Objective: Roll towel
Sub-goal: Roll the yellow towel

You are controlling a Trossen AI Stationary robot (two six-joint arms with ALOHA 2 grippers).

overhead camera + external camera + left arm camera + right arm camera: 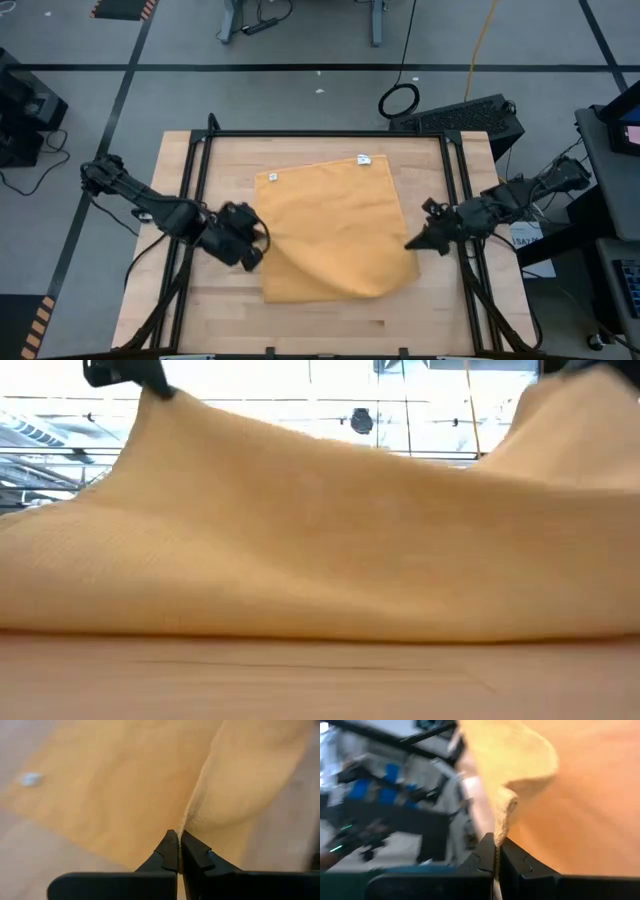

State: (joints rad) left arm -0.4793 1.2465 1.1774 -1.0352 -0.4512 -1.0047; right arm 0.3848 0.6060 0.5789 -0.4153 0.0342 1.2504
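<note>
The mustard-yellow towel [335,225] lies spread on the wooden table [230,160], its far part flat. Its near part is raised at both sides and sags between them, the lower fold resting on the tabletop [300,620]. My left gripper [256,254] is at the towel's left side, shut on its edge. My right gripper [410,243] is at the right side, shut on the other edge. In the low view the cloth rises to each gripper at the top corners [130,375]. My left gripper pinches the towel's left edge [184,822] between its two shut fingers, near the middle of that side. The fingers slant downward from the table's left. The cloth at the hold is lifted off the table. My right gripper pinches the towel's right edge [501,827] between its two shut fingers, toward the near end of that side. It comes in from the table's right, close to level. The held edge is raised and the cloth curls over beyond the fingers.
Black frame rails [195,200] run along the table's left, right and far sides. Two small white tags [363,159] sit at the towel's far corners. A black box [470,115] and cables lie on the floor beyond the far right corner.
</note>
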